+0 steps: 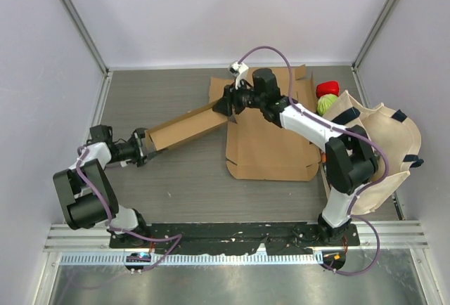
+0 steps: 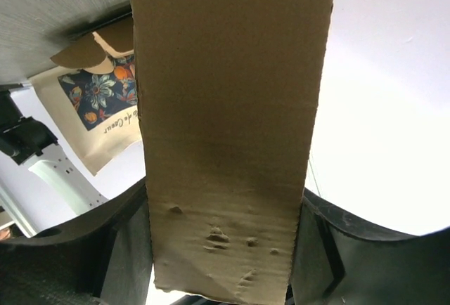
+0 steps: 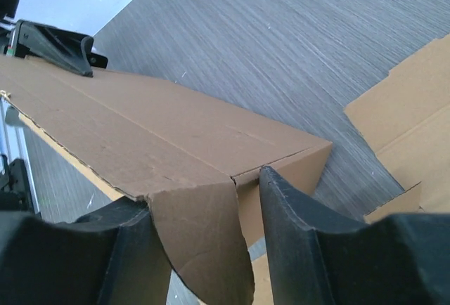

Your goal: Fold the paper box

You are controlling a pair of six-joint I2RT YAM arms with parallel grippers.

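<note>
A long brown cardboard box (image 1: 186, 128) runs over the grey wooden table (image 1: 176, 94), from the near left to the far middle. Its left end sits between the fingers of the left gripper (image 1: 144, 147). Its far end is at the right gripper (image 1: 226, 103), with a flap between the fingers. A flat brown cardboard sheet (image 1: 271, 154) lies to the right of the box. A cream cloth bag (image 1: 390, 143) is at the right edge. A red round thing (image 1: 327, 88) and a green round thing (image 1: 325, 103) sit between sheet and bag, the red one farther back.
</note>
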